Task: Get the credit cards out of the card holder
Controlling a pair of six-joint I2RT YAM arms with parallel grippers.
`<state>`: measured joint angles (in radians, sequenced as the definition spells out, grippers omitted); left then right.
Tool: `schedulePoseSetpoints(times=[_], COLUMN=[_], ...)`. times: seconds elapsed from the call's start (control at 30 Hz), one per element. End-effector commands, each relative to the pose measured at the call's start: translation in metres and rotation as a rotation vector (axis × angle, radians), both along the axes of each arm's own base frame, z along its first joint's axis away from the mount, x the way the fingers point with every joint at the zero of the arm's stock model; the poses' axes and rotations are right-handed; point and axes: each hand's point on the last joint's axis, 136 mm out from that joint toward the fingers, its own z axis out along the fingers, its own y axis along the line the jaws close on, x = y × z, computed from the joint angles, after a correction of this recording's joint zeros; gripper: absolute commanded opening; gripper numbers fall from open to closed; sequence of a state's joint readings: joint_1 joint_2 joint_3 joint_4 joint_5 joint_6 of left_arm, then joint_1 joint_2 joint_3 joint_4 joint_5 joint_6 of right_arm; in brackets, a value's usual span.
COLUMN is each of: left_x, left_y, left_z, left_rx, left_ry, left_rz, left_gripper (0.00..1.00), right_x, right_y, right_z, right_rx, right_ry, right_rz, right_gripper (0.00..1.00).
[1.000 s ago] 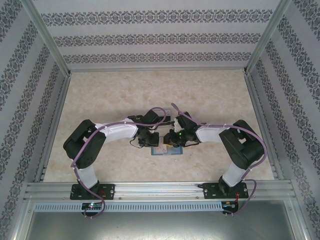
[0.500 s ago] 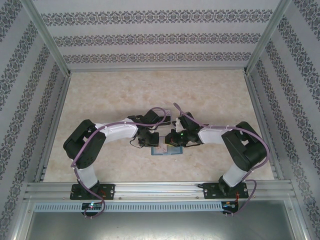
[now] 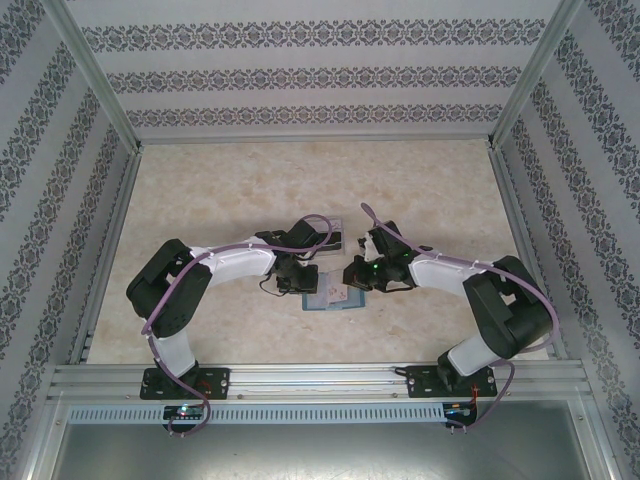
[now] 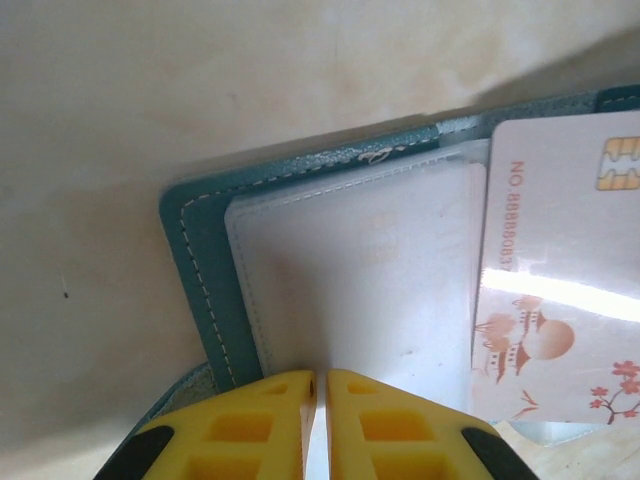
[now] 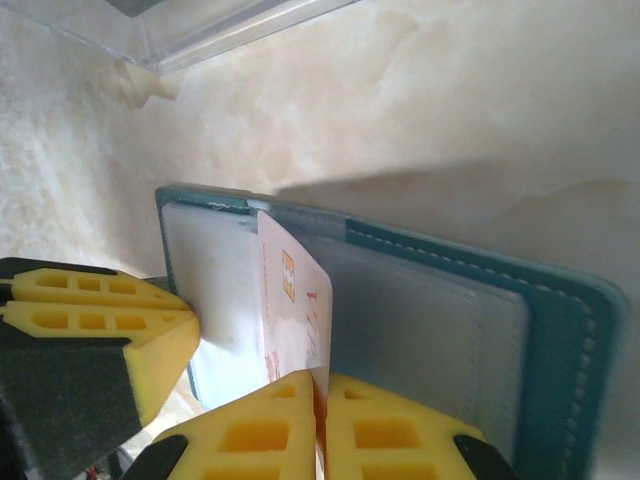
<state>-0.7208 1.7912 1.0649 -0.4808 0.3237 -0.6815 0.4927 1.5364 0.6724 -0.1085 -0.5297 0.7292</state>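
Observation:
The teal card holder (image 4: 200, 260) lies open on the table near the front, between the two arms (image 3: 322, 303). My left gripper (image 4: 320, 378) is shut on the edge of its pale left inner sleeve (image 4: 360, 290). A white credit card (image 4: 560, 290) with a gold chip and pink drawings stands partly out of the holder's fold. My right gripper (image 5: 322, 378) is shut on that card's near edge (image 5: 295, 300), and the card tilts up from the holder's right panel (image 5: 430, 320). Other cards are hidden.
A clear tray-like sheet (image 5: 200, 25) lies just beyond the holder. The left gripper's yellow fingers (image 5: 90, 320) sit close beside the right gripper. Metal rails and patterned walls (image 3: 60, 200) enclose the marble-look table (image 3: 220, 190).
The right arm's elbow has swung out to the right and its gripper has shifted slightly right with the card. The left arm has stayed where it was.

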Motion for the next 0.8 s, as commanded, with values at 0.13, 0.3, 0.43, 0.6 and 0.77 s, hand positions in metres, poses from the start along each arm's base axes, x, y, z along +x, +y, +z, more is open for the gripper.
schedulePoseSetpoints(times=[0.13,0.3,0.43,0.6,0.77], left_x=[-0.014,-0.013,-0.011,-0.004,0.005], left_y=[0.020,0.019,0.016,0.008,0.006], left_z=[-0.009,-0.006,-0.001,0.016,0.033], left_rx=[0.097,0.093,0.077,0.033,0.004], left_ry=[0.022,0.017,0.009,-0.027,-0.062], left_rz=[-0.010,-0.010,-0.011,-0.007,0.003], left_gripper=[0.14,0.14,0.14,0.14,0.15], right_x=[-0.005,-0.004,-0.001,0.005,0.012], right_y=[-0.025,-0.029,-0.023,-0.016,-0.011], right_z=[-0.005,0.003,0.016,0.039,0.064], right_rx=[-0.143,-0.167,-0.124,-0.070,-0.054], right_ry=[-0.005,-0.030,-0.058,-0.118,-0.197], right_rz=[0.006,0.013,0.017,0.024,0.076], right_gripper=[0.09,0.08,0.08,0.07,0.06])
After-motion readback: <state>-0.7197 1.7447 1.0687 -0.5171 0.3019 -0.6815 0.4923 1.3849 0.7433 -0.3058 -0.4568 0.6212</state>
